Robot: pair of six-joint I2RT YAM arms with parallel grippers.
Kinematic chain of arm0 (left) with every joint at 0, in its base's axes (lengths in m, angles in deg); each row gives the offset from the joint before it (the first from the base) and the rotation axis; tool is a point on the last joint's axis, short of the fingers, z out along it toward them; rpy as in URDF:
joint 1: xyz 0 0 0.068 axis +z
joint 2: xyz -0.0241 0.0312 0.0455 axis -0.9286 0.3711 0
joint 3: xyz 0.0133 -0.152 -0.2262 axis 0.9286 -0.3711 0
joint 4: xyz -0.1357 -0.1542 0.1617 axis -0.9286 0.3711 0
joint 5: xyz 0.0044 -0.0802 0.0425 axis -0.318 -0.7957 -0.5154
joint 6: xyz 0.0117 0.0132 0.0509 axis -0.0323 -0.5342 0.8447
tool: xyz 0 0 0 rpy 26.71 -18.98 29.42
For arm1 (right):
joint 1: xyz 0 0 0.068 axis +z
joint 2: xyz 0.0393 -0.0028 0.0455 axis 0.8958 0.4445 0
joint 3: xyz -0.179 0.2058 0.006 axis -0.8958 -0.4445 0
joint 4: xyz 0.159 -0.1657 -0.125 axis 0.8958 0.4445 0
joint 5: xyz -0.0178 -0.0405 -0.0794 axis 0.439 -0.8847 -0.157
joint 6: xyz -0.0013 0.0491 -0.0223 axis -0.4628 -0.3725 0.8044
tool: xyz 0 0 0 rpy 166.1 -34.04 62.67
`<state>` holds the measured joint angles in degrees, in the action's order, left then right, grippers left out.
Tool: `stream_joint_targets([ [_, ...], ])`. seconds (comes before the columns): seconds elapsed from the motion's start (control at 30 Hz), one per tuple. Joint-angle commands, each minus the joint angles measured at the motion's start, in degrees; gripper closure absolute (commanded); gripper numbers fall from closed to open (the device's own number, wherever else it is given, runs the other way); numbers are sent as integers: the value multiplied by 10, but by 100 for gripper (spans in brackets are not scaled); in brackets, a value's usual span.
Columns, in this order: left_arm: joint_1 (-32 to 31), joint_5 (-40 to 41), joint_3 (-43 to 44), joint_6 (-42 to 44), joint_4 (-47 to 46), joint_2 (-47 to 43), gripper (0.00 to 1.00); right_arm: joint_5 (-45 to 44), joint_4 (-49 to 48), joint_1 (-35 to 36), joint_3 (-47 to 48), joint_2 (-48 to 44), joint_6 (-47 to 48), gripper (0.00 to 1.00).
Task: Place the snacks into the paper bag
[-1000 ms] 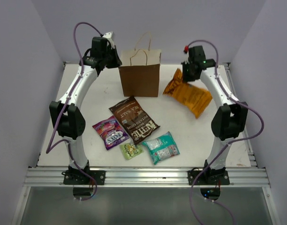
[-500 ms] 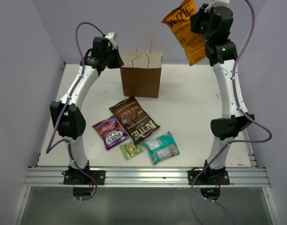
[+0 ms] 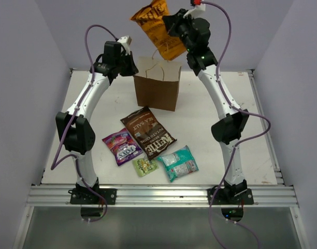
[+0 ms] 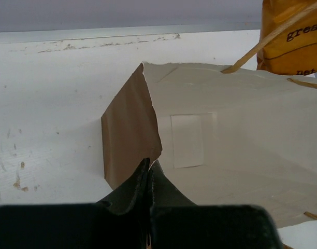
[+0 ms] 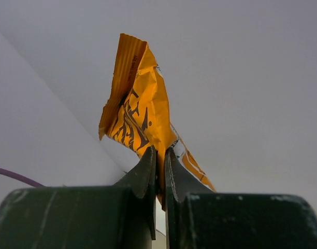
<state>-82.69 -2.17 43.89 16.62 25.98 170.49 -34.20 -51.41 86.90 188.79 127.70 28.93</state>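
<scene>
The brown paper bag [image 3: 157,84] stands upright at the back of the table. My left gripper [image 3: 131,66] is shut on its left rim; the left wrist view shows the fingers pinching the bag's edge [image 4: 148,155]. My right gripper [image 3: 171,23] is shut on the orange chip bag [image 3: 157,28] and holds it high above the bag's opening; the right wrist view shows the orange chip bag [image 5: 135,111] clamped between the fingers. The dark brown chip bag [image 3: 147,132], purple candy packet [image 3: 122,146], small green packet [image 3: 144,166] and teal packet [image 3: 178,163] lie flat on the table.
The white table has a raised rail [image 3: 264,129] along its right side and a metal frame [image 3: 158,195] at the front. Purple-grey walls close in the back and both sides.
My right arm has swung left with the orange chip bag, from high at the right to above the paper bag. A second ago the chip bag was low near the table. The left gripper has stayed on the bag's rim.
</scene>
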Motion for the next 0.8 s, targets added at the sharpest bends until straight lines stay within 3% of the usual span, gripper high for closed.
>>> stream_joint_targets([
  [0.0, -7, -14, -4, 5, 2, -12, 99, -2, -153, 10, 69, -41, -21, 100],
  [0.77, -19, -9, -19, 2, -1, -19, 100, 43, -193, 40, 36, -81, -67, 100],
])
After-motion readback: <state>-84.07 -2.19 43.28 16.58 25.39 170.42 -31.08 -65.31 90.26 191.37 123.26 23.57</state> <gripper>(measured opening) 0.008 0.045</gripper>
